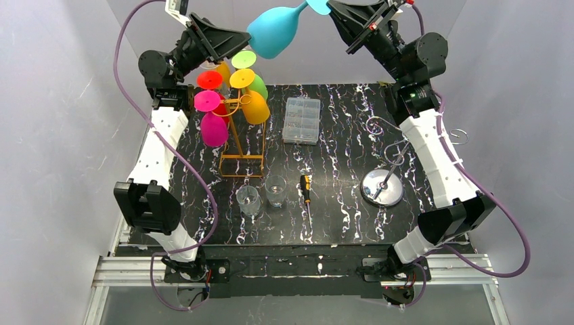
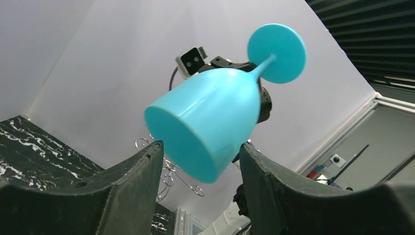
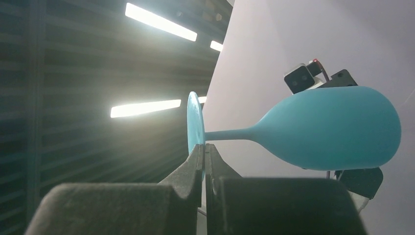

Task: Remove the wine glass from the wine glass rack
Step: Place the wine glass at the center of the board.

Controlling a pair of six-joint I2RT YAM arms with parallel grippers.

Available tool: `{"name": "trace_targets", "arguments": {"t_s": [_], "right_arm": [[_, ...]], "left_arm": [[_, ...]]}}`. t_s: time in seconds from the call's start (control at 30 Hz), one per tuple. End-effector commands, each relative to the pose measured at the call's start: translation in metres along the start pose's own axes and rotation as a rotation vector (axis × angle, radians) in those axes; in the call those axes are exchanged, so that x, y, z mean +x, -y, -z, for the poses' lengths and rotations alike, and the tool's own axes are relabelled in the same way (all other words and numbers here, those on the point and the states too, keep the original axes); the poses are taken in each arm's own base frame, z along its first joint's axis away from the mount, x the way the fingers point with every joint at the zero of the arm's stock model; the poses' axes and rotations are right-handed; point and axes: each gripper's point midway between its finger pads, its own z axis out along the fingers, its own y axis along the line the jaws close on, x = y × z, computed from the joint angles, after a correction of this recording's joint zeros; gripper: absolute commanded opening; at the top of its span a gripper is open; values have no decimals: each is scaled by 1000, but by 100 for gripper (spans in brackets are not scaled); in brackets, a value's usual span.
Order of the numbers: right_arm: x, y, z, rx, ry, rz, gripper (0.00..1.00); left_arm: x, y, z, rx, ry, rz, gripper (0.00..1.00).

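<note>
**A:** Closest in is the left gripper (image 2: 199, 149). Its fingers (image 2: 139, 171) are spread either side of the glass (image 2: 210, 117), right at the mouth of the bowl. I can't tell whether the pads touch it.

**B:** And the right gripper (image 3: 204, 149)?

**A:** It is clamped on the edge of the foot (image 3: 195, 122) and nothing else. The glass hangs sideways, high over the far side of the table (image 1: 338, 135), well clear of the rack (image 1: 234, 135).

**B:** So it's off the rack, and the worry is the handover.

**A:** Yes. That pinch is on a thin disc, with the whole bowl levering out from it. If the left closes off-centre on that smooth, rounded wall, I'd expect the bowl to squirt sideways or twist the foot out of the right's hold.

**B:** What if the right lets go too soon?

**A:** Then the glass probably drops. The other glasses (image 1: 256, 107) on the rack sit roughly below, so it could knock those too. Squeezing the rim too hard is another risk, since that looks like the weakest place to hold it.
</note>
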Motion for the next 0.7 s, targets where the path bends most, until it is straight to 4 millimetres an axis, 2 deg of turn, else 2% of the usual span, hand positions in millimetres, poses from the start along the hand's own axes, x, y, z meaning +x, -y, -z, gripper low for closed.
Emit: {"name": "trace_targets", "arguments": {"t_s": [0.0,0.37,0.67], "right_arm": [[5,-16,2,-65,-26,17,1],[6,-21,8,-78,-2,13,1],[9,-25,15,-79,22,25,1]], "left_arm": [[-1,56,-3,142,-16,-81,56],[22,80,-9,230,-63,-36,45],[21,102,-4,284,-45,-12,23]]}}
